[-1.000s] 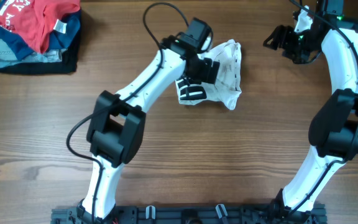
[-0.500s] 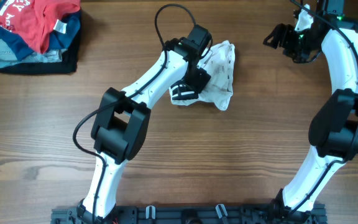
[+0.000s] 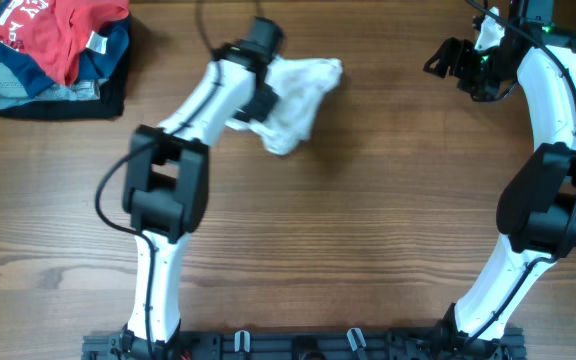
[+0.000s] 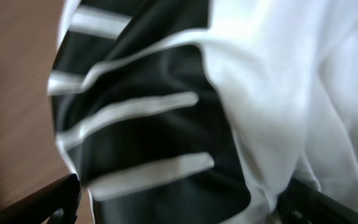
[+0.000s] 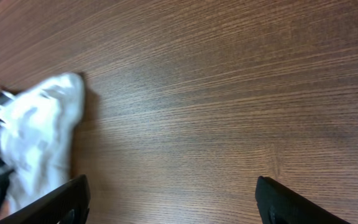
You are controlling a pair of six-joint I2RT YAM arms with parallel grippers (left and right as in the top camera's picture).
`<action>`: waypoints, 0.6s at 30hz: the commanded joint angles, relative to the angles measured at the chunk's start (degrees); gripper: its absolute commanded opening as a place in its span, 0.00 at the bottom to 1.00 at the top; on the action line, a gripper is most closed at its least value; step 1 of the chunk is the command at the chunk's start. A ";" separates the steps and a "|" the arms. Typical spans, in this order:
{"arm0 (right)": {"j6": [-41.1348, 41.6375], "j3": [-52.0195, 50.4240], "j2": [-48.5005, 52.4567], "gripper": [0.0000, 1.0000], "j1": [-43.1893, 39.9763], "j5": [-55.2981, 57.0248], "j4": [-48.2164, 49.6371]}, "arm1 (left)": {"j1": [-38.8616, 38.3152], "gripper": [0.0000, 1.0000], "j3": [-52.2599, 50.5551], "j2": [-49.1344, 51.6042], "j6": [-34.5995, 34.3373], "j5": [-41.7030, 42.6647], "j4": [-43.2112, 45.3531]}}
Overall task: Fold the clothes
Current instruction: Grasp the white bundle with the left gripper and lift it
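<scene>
The fold looks barely begun. The white garment [image 3: 300, 88] lies as a crumpled bunch near the far edge of the tabletop [image 3: 368, 230], a little left of the middle. No edge is laid flat and no crease is squared. It would have to be spread out before any real fold can be made, so nearly all of the work seems left. A stack of coloured garments [image 3: 53, 50] sits in the far left corner, well apart from it.

The left hand [image 3: 256, 102] is at the garment's left side, in contact with the cloth. In the left wrist view its fingers stand wide at the two lower corners. The black striped print [image 4: 148, 143] and white folds fill the gap between them, and no pinch on the fabric can be seen.

The right hand [image 3: 446, 62] hangs near the far right corner, well away from the garment. Its fingers are spread wide over bare wood with nothing between them.
</scene>
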 commanded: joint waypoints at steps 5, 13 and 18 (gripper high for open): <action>0.44 0.07 -0.98 0.86 0.13 0.55 -0.02 | 5.07 1.00 2.67 0.09 1.33 -14.16 0.33; 0.63 0.07 -0.98 0.89 0.13 0.55 -0.28 | -3.04 1.00 5.55 -10.21 -10.12 9.07 0.76; 1.03 0.07 -0.98 0.90 0.13 0.55 -0.44 | -4.24 1.00 5.38 -4.87 -18.71 14.99 -0.85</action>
